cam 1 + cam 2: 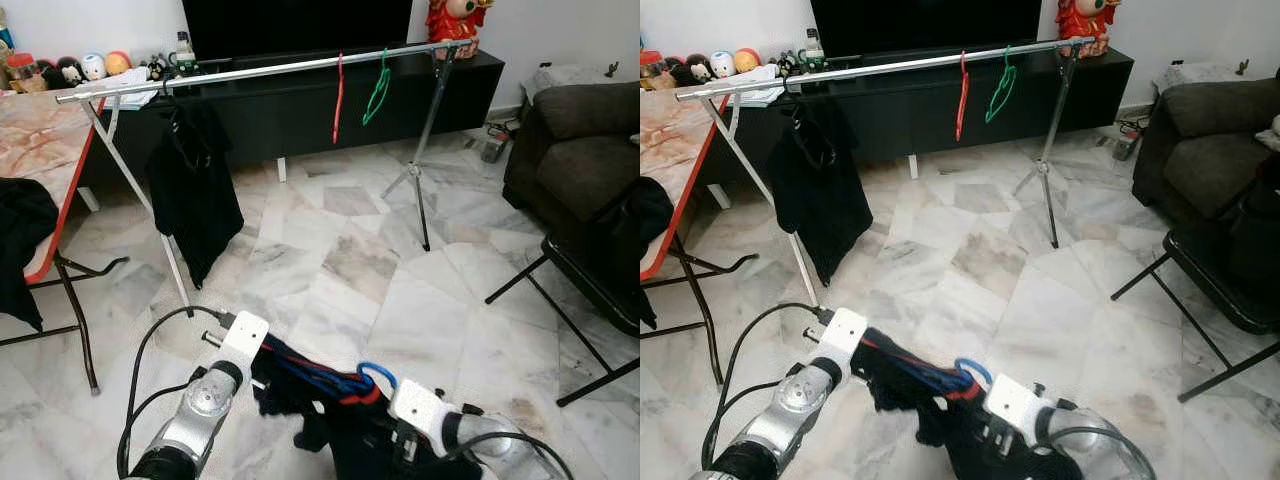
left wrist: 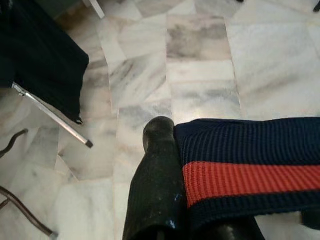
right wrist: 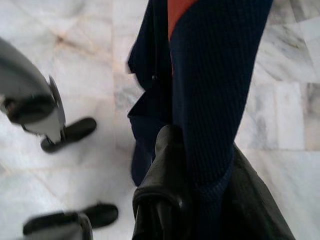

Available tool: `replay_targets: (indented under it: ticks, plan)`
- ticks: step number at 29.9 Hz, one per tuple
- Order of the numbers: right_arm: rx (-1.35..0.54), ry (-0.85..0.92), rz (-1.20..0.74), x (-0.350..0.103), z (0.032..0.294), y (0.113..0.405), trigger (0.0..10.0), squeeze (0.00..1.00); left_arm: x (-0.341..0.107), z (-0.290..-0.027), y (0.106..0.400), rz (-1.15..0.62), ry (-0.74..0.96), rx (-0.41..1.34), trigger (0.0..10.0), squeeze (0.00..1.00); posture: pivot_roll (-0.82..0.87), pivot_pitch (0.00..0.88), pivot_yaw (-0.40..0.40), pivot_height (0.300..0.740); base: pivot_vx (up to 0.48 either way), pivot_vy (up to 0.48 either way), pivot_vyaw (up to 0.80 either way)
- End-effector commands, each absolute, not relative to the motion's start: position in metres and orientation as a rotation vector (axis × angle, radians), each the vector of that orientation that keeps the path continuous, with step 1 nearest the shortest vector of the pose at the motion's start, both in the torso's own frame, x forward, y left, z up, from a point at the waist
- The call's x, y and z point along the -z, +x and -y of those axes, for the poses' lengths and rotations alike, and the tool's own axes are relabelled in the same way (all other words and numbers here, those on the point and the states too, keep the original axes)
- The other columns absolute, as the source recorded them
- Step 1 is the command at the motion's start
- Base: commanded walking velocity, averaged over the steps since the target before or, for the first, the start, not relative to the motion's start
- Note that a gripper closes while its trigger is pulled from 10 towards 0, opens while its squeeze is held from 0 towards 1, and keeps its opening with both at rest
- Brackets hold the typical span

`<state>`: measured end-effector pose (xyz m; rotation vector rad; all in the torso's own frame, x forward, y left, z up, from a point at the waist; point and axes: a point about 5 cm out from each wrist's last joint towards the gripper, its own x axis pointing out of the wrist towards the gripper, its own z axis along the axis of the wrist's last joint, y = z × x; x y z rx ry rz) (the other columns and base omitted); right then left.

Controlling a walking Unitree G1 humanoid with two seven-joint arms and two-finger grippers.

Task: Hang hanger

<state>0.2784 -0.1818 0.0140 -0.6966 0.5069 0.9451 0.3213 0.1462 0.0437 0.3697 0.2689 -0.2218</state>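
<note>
A navy knit sweater [image 1: 322,392] with a red stripe hangs on a blue hanger [image 1: 377,372] low in front of me, stretched between both grippers. My left gripper [image 1: 272,358] is shut on its left end; in the left wrist view one black finger [image 2: 157,170] lies against the striped knit [image 2: 250,175]. My right gripper [image 1: 388,432] is shut on the dark bundle of cloth [image 3: 215,100] at the right end. Ahead, a silver clothes rail [image 1: 260,70] spans the room and carries a red hanger [image 1: 339,95], a green hanger [image 1: 378,88] and a black garment [image 1: 192,195].
The rail's legs [image 1: 420,190] stand on the marble floor. A red-edged folding table [image 1: 45,150] with black cloth stands at the left. A dark sofa [image 1: 575,150] and a black folding chair [image 1: 590,290] are at the right. A black TV console [image 1: 300,110] lies behind the rail.
</note>
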Motion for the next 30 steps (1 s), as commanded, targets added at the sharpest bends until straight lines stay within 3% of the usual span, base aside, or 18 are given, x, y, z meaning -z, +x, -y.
replay_targets:
  ticks: [1,7,11,21,24,30]
  plan:
    - [-0.923,-0.757,-0.590,-0.007,0.203,0.270,0.0,0.00,-0.042,-0.165,0.322,-0.309,0.453,0.176,0.0,0.00,-0.03,0.096,0.037,0.740,0.000,0.000,0.00]
    - [-0.870,-0.815,-0.660,-0.013,0.241,0.266,0.0,0.00,-0.015,-0.174,0.306,-0.508,0.725,0.334,0.0,0.00,-0.01,0.107,0.035,0.740,0.000,0.000,0.00]
    - [-0.957,-0.825,-0.705,-0.014,0.251,0.257,0.0,0.00,-0.008,-0.181,0.301,-0.559,0.788,0.329,0.0,0.00,-0.02,0.110,0.035,0.740,0.000,0.000,0.00]
    - [-1.146,-0.836,-0.828,-0.021,0.265,0.249,0.0,0.00,-0.007,-0.187,0.301,-0.593,0.883,0.376,0.0,0.00,-0.01,0.108,0.037,0.740,0.000,0.000,0.00]
    - [-1.194,-0.811,-0.850,-0.024,0.265,0.248,0.0,0.00,-0.007,-0.184,0.300,-0.594,0.791,0.385,0.0,0.00,-0.01,0.108,0.038,0.740,0.000,0.000,0.00]
    - [-1.291,-0.777,-0.877,-0.024,0.260,0.243,0.0,0.00,-0.010,-0.173,0.302,-0.546,0.807,0.484,0.3,0.00,-0.01,0.102,0.039,0.740,0.000,0.000,0.00]
